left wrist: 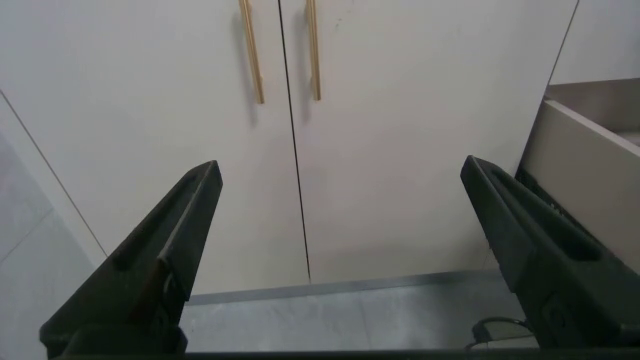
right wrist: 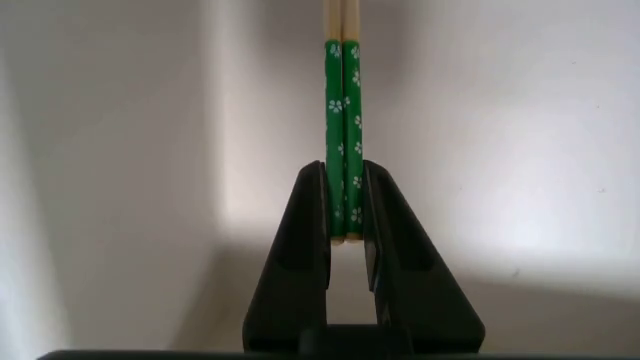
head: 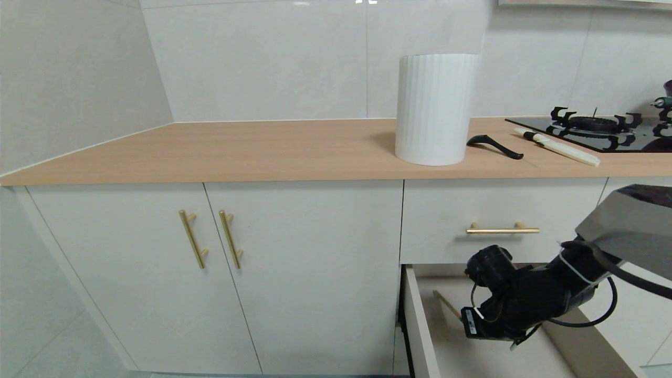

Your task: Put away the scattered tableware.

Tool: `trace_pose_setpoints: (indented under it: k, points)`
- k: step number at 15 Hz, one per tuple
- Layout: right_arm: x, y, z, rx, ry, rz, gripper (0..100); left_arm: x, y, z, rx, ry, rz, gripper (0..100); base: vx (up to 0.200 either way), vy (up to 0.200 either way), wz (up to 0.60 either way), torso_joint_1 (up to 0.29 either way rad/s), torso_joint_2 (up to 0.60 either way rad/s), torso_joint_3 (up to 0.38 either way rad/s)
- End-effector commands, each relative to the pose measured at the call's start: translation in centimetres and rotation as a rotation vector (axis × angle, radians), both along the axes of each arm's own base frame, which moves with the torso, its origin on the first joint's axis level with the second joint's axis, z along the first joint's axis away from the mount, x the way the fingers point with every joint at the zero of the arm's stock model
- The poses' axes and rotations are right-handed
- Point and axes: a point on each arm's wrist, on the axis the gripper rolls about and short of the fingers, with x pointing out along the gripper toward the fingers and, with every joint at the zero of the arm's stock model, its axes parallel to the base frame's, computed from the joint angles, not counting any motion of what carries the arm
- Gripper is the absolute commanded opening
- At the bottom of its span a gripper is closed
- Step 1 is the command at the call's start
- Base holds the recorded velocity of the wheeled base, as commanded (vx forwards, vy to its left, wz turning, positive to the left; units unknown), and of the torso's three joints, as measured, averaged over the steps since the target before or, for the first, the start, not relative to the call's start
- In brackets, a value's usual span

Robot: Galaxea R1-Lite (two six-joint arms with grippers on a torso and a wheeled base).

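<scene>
- Right end effector (right wrist: pixel 343 175) is clamped on a pair of chopsticks (right wrist: pixel 343 90), its two black fingers (right wrist: pixel 300 230) pressed against their sides just short of the blunt ends.
- These chopsticks are green with small white flowers where they are gripped and turn to plain wood farther along. They lie side by side, touching each other.
- From the head view the right arm reaches down into the open drawer (head: pixel 417 315) at the near right, and a thin tan length of the chopsticks (head: pixel 446 304) sticks out to the left of the wrist, tilted above the drawer floor.
- Left end effector (left wrist: pixel 340 170) is spread wide apart and holds nothing. It hangs low in front of the cabinet doors (left wrist: pixel 400 130), with the corner of the open drawer just to its right.
- Both cabinet doors carry upright gold handles (head: pixel 211 239) set close together on either side of the seam.
- Above the open drawer, the upper drawer (head: pixel 503 210) is closed and has a horizontal gold bar.
- On the wooden counter (head: pixel 262 152) a tall white ribbed container (head: pixel 434 107) stands upright near the front edge.
- Just right of the container lies a black curved utensil (head: pixel 493 145), one end partly hidden behind it.
- Farther right lies a pale knife (head: pixel 556 146) with a dark band, its far end beside the black hob (head: pixel 593 126).
- Pale wall tiles (head: pixel 262 58) rise behind the counter.
</scene>
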Motion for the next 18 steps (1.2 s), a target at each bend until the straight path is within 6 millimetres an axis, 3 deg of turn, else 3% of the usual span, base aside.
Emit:
trace_pose_setpoints:
  k: [1, 3, 15, 16, 18]
  points:
    - [-0.55, 0.83, -2.67, -0.052, 0.062, 0.014, 0, 0.0, 0.0, -0.01, 0.0, 0.001, 0.0, 100, 0.0, 0.0, 0.0, 0.0, 0.0, 0.0]
    - [-0.76, 1.19, -3.26, -0.115, 0.053, 0.006, 0, 0.0, 0.0, -0.01, 0.0, 0.001, 0.0, 100, 0.0, 0.0, 0.0, 0.0, 0.0, 0.0]
    - [-0.72, 1.17, -3.49, -0.121, 0.054, -0.017, 0, -0.01, 0.0, 0.03, 0.0, -0.001, 0.0, 100, 0.0, 0.0, 0.0, 0.0, 0.0, 0.0]
    - [-0.69, 1.18, -3.51, -0.125, 0.052, -0.019, 100, -0.01, 0.0, 0.03, 0.0, -0.001, 0.0, 100, 0.0, 0.0, 0.0, 0.0, 0.0, 0.0]
    - [-0.69, 1.18, -3.51, -0.125, 0.052, -0.019, 100, -0.01, 0.0, 0.03, 0.0, -0.001, 0.0, 100, 0.0, 0.0, 0.0, 0.0, 0.0, 0.0]
